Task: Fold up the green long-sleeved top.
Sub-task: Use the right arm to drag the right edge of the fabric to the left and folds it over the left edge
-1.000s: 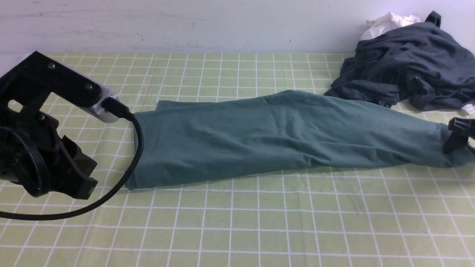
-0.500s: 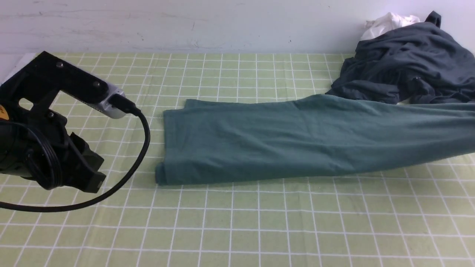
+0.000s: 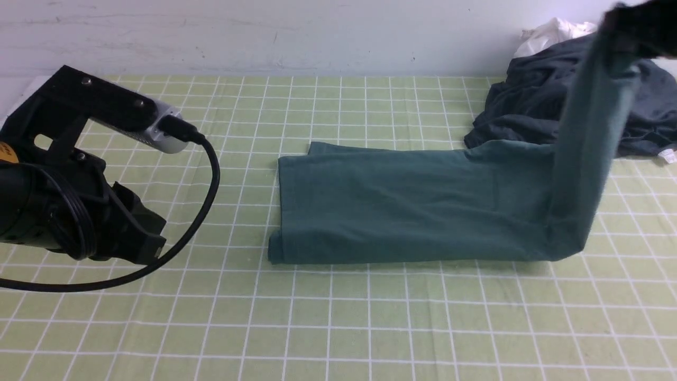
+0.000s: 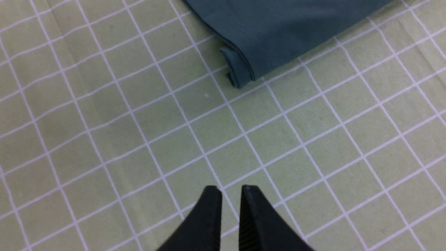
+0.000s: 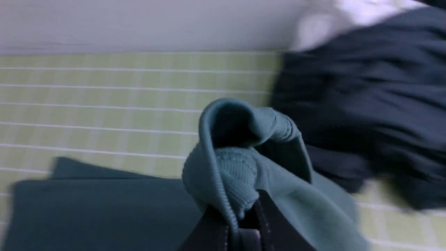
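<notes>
My right gripper (image 5: 240, 218) is clamped on ribbed teal-green knit, the fabric bunched into a loop above the dark fingers. In the front view that gripper (image 3: 637, 24) is a blurred dark shape at the upper right of the frame, holding one end of the green long-sleeved top (image 3: 412, 206) raised above the table. From it a narrow band of the top hangs steeply down to the surface. The rest of the top lies flat as a long folded strip across the middle of the frame, its hemmed end toward the left.

My left gripper (image 4: 230, 195) hovers over bare tablecloth (image 3: 338, 317), its jaws nearly together with only a thin gap and nothing between them. It sits at the left of the front view, apart from the top's hemmed end, with a black cable (image 3: 211, 174) looping from the arm.

Behind the raised band, at the upper right, a charcoal-grey garment (image 3: 529, 100) lies crumpled, with a white cloth (image 3: 550, 32) against the pale wall (image 3: 264, 32).
</notes>
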Tool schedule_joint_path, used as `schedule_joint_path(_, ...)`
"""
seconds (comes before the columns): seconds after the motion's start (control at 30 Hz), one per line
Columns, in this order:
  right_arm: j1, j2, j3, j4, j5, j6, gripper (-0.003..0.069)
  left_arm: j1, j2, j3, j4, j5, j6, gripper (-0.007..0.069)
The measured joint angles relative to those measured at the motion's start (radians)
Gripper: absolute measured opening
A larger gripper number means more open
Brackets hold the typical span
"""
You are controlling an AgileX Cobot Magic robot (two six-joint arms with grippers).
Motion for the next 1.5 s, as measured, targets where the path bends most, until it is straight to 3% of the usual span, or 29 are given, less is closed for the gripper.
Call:
schedule_joint_path(0.17, 0.255, 0.138, 0.000, 0.127, -0.210, -0.056, 0.0034, 0.000, 0.000, 0.000, -0.004, 0.000, 0.000, 0.0069)
schedule_joint_path(0.33, 0.419, 0.329, -0.002, 0.169, -0.355, -0.114, 0.0071, 0.000, 0.000, 0.000, -0.012, -0.001, 0.000, 0.0069)
schedule_joint_path(0.37, 0.423, 0.335, -0.001, 0.169, -0.363, -0.116, 0.0071, 0.000, 0.000, 0.000, -0.011, -0.001, 0.000, 0.0069)
schedule_joint_path(0.53, 0.486, 0.461, -0.107, 0.198, -0.389, -0.132, 0.0245, 0.000, 0.000, 0.024, -0.015, -0.022, 0.000, 0.0069)
schedule_joint_path(0.73, 0.499, 0.462, -0.218, 0.162, -0.331, -0.161, 0.0315, 0.000, 0.000, 0.029, -0.019, -0.022, 0.000, 0.0069)
schedule_joint_path(0.83, 0.489, 0.457, -0.237, 0.140, -0.274, -0.161, 0.0288, 0.000, 0.000, 0.029, -0.020, -0.022, 0.000, 0.0069)
schedule_joint_path(1.17, 0.524, 0.634, -0.240, 0.164, -0.173, -0.142, 0.0062, 0.000, -0.002, 0.029, -0.013, -0.020, 0.047, 0.0069)
schedule_joint_path(1.27, 0.539, 0.659, -0.240, 0.169, -0.176, -0.162, 0.0036, 0.000, -0.023, 0.029, 0.013, -0.017, 0.078, 0.0069)
schedule_joint_path(1.5, 0.523, 0.497, -0.334, 0.138, -0.095, -0.361, 0.0016, 0.000, -0.220, 0.036, 0.072, -0.041, 0.100, 0.0069)
